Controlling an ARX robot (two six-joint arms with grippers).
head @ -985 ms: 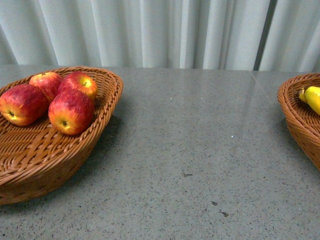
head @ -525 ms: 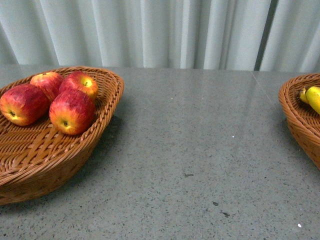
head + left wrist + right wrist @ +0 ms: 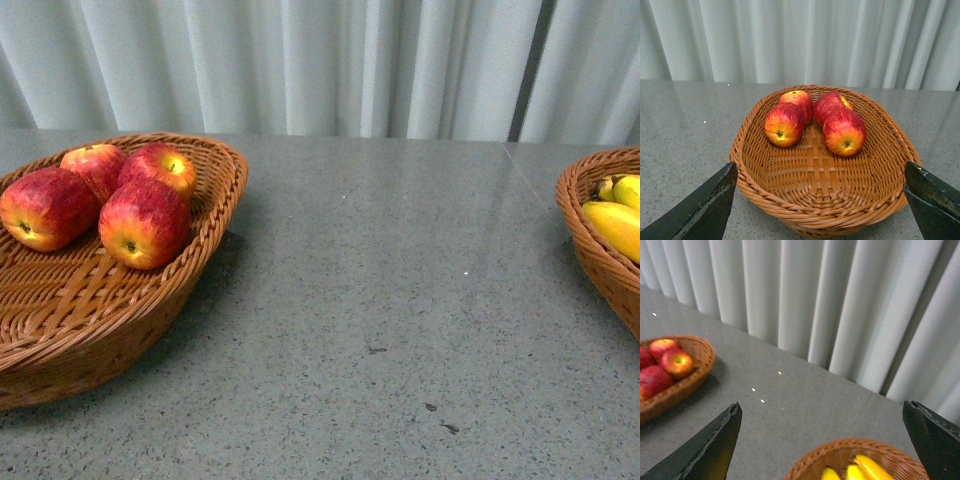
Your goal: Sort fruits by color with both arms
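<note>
Low front view and both raised wrist views, sharing apple basket (image 3: 215,195)

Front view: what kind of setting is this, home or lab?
Probably a lab or staged test bench, not a home. A bare grey speckled tabletop, a plain pale curtain as backdrop, and only two wicker baskets, one of apples, one of bananas.
</note>
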